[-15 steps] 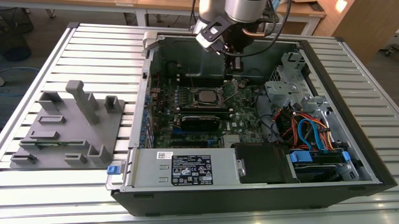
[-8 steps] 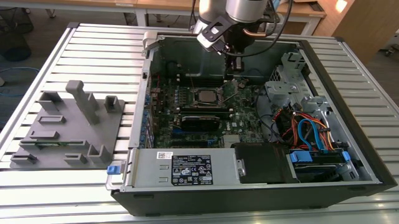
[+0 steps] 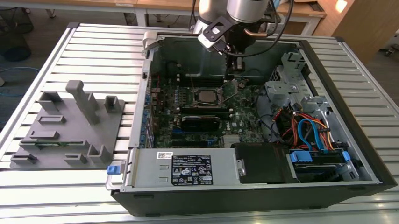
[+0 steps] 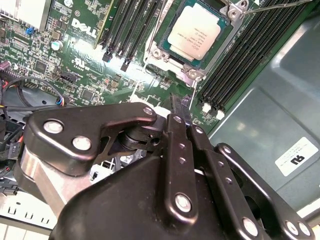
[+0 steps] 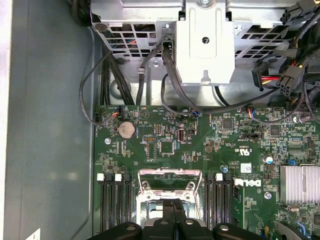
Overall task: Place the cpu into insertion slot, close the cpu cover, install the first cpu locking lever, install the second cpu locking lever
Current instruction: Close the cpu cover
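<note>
The cpu [image 4: 195, 32] lay flat in the insertion slot [image 4: 162, 54] with its silver-grey top turned up, a little ahead of the claw [image 4: 181, 111] and clearly apart from it. The cpu cover [image 5: 169, 175] was not down on the chip. In the first wrist view its silvery frame stood raised at the edge of the slot, just in front of the claw tips. Whether the tips touched this frame, I could not tell.

The claw was closed. Its two black fingers [image 4: 176, 112] were pressed one against the other and there was nothing between them.

A thin locking lever [image 4: 280, 6] lay across the memory slots [image 4: 235, 65], on the far side of the cpu from the claw. More of these long black slots ran on both sides of the claw.

Beyond the cover, further from the claw, the green circuit board [image 5: 200, 145] carried a round coin battery [image 5: 126, 129]. After it came black cables [image 5: 90, 90] and a metal bracket [image 5: 205, 45].

In the exterior view the claw hung down into the open computer case [image 3: 249, 200], near the cpu. A grey fixture [image 3: 68, 126] stood well apart from the claw, toward the exterior view's left, on the slatted table [image 3: 62, 196].
</note>
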Available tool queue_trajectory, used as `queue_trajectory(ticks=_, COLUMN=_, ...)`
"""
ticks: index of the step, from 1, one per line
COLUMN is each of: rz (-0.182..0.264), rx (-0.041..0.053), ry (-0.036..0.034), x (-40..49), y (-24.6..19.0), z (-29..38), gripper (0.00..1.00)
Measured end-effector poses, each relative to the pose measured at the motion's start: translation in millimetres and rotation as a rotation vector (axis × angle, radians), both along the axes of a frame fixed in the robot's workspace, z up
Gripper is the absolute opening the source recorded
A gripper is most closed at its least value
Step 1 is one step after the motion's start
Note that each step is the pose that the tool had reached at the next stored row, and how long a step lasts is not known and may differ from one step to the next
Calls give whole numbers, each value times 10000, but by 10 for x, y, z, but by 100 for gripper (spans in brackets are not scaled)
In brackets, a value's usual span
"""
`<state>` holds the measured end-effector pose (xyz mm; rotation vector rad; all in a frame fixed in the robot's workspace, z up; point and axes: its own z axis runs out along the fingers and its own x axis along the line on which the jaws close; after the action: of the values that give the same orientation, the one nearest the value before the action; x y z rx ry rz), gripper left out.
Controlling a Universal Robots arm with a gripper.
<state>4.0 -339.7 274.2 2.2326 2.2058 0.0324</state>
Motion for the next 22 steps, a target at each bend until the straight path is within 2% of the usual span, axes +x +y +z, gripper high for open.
queue_trajectory(ticks=12, rz=0, rx=0, ry=0, x=54, y=0, z=-2, gripper=10)
queue_trajectory(ticks=22, rz=0, rx=0, ry=50, x=226, y=0, z=-37, gripper=10)
